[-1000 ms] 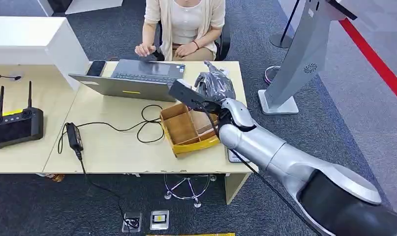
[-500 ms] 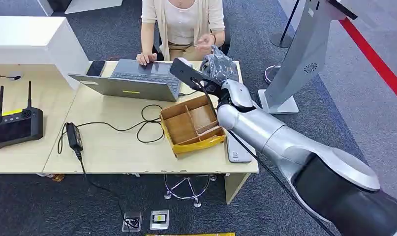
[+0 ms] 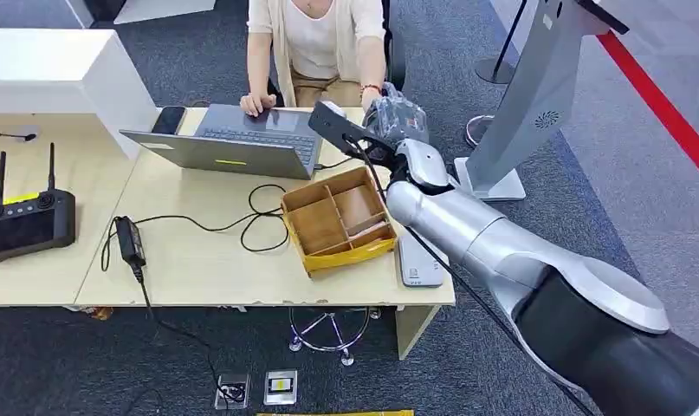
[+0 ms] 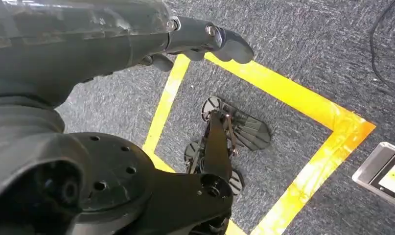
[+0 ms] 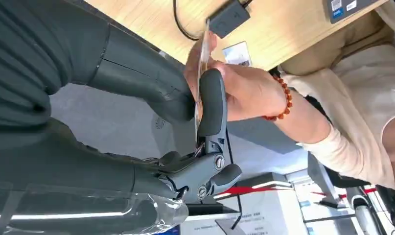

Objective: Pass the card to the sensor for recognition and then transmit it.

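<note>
No legible text, brand, number or sign found. Small print seen on white label strip of grey sensor device (image 3: pixel 417 263) at desk edge, too small to be read. White and blue labels on same device (image 5: pixel 349 6) blurred in right wrist view. Yellow panel on floor box (image 3: pixel 281 386) blank at this size. Card (image 5: pixel 203 63) seen edge-on, face hidden.

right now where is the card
In the right wrist view the card is edge-on, pinched in the right hand while a person's hand grips it too, beyond the desk's far edge.
</note>
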Action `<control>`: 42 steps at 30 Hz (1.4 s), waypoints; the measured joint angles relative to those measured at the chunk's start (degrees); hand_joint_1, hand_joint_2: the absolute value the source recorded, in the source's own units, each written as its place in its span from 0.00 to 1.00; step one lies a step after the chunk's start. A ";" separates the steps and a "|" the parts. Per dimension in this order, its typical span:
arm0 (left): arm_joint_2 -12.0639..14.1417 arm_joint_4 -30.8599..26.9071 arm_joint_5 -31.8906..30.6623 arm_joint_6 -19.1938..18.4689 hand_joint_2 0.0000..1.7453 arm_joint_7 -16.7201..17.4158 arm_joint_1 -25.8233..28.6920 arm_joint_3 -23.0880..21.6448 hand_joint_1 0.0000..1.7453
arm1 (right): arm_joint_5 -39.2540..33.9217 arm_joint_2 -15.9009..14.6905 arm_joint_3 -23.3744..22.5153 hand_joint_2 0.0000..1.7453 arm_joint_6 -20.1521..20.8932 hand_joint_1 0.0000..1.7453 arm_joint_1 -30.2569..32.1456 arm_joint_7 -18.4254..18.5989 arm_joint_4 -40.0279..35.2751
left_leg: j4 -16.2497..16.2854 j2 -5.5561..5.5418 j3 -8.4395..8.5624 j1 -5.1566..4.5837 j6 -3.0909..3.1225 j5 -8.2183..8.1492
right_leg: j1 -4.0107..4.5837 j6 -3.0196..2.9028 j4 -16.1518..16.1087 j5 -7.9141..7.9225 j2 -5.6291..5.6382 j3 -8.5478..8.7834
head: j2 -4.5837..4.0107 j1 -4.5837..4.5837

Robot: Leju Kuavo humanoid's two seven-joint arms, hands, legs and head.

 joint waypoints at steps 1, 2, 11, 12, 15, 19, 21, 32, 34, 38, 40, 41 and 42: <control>0.00 0.00 0.00 -0.02 0.00 -0.09 0.00 0.00 0.00 | 0.00 0.00 0.00 1.00 0.02 1.00 0.00 0.07 0.04 | 0.00 0.00 0.00 0.00 0.00 0.00 | 0.00 0.00 0.00 0.00 0.00 0.00 | 0.00 0.00; 0.00 0.00 0.00 -0.02 0.00 -0.15 0.00 0.00 0.00 | -0.02 0.00 0.02 1.00 0.04 1.00 0.00 0.13 0.09 | 0.00 0.00 0.00 0.00 0.00 0.00 | 0.00 0.00 0.00 0.00 0.00 0.00 | 0.00 0.00; 0.00 0.00 -0.04 -0.35 0.00 -0.31 0.00 -0.02 0.00 | -0.07 -0.02 0.48 0.00 0.35 0.00 0.00 0.48 0.52 | 0.00 0.00 0.00 0.00 0.00 0.00 | 0.00 0.00 0.00 0.00 0.01 0.00 | 0.00 0.00; 0.00 0.00 -0.04 -0.37 0.00 -0.33 0.00 -0.04 0.00 | -0.09 -0.02 0.57 0.00 0.37 0.00 0.00 0.50 0.57 | 0.00 0.00 0.00 0.00 0.00 0.00 | 0.00 0.00 0.00 0.00 0.00 0.00 | 0.00 0.00; 0.00 0.00 -0.04 -0.37 0.00 -0.33 0.00 -0.04 0.00 | 0.00 -0.07 0.79 0.00 0.20 0.00 0.00 0.74 0.61 | 0.00 0.00 0.00 0.00 -0.01 0.00 | 0.00 0.00 0.00 0.00 0.01 0.00 | 0.00 0.00; 0.00 0.00 -0.02 -0.39 0.00 -0.33 0.01 -0.04 0.00 | -0.09 -0.11 1.03 0.00 0.15 0.00 0.01 0.72 0.61 | 0.00 0.00 0.01 0.00 -0.01 0.00 | 0.00 0.00 0.00 0.00 0.01 0.00 | 0.00 0.00; 0.00 0.00 0.00 -0.39 0.00 -0.33 0.01 -0.04 0.00 | -0.24 -0.11 1.20 0.00 0.44 0.00 0.01 0.72 0.61 | 0.00 0.00 0.01 0.00 -0.01 0.01 | 0.00 0.00 0.00 0.00 0.01 0.00 | 0.00 0.00; 0.00 0.02 0.98 -0.39 0.00 -0.33 0.39 -0.09 0.00 | -7.82 -2.86 1.40 0.00 -2.32 0.00 0.90 1.42 0.61 | 0.02 -0.01 -0.02 -0.01 0.00 0.00 | -0.01 0.00 -0.01 0.00 -0.01 -0.03 | 0.00 0.00; 0.00 0.02 1.05 -0.39 0.00 -0.33 0.46 -0.09 0.00 | -8.66 -3.67 1.40 0.00 -2.32 0.00 1.12 1.60 0.61 | 0.03 0.00 -0.03 -0.01 0.00 0.00 | -0.01 0.00 -0.01 0.01 0.01 -0.03 | 0.00 0.02; 0.02 0.02 1.18 -0.42 0.00 -0.33 0.46 -0.09 0.00 | -10.25 -5.09 1.38 0.00 -2.89 0.00 1.45 1.97 0.57 | 0.05 0.08 -0.01 -0.01 -0.01 0.00 | -0.01 0.00 -0.01 0.03 0.06 -0.07 | 0.00 0.00; 0.00 0.02 1.36 -0.52 0.00 -0.33 0.54 -0.09 0.00 | -11.89 -6.23 1.33 0.00 -3.74 0.00 1.59 3.06 0.37 | 0.06 0.04 -0.02 -0.01 -0.01 0.00 | -0.01 0.00 -0.01 0.03 0.03 -0.08 | 0.00 0.00; 0.00 0.02 1.53 -0.55 0.00 -0.33 0.62 -0.09 0.00 | -13.04 -6.82 1.27 0.00 -4.48 0.00 1.74 4.10 0.11 | 0.06 0.03 -0.02 0.00 -0.01 0.00 | -0.01 0.00 -0.01 0.03 0.02 -0.08 | 0.00 -0.02; -0.02 0.02 1.71 -0.55 0.00 -0.33 0.70 -0.11 0.00 | -14.06 -7.50 1.16 0.00 -5.01 0.00 1.90 4.92 -0.18 | 0.06 0.03 -0.02 0.00 -0.01 0.00 | -0.01 0.00 -0.01 0.03 0.01 -0.08 | 0.00 0.00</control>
